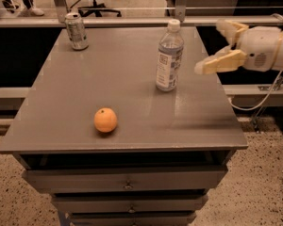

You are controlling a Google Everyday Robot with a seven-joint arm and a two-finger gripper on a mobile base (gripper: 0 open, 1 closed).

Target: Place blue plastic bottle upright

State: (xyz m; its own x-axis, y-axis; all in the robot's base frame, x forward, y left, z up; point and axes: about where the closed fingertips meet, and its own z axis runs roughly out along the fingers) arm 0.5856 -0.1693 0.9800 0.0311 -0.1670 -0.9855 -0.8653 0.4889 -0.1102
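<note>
The blue plastic bottle (pixel 169 56) stands upright on the right half of the grey table (pixel 127 79), white cap on top and printed label facing me. My gripper (pixel 216 45) is to the right of the bottle, above the table's right edge. It is open and empty, with a clear gap between its cream fingers (pixel 219 62) and the bottle.
A silver drink can (pixel 77 30) stands at the table's far left corner. An orange (pixel 105 120) lies near the front, left of centre. Drawers (pixel 127 185) sit below the table top. A cable (pixel 259 100) hangs at the right.
</note>
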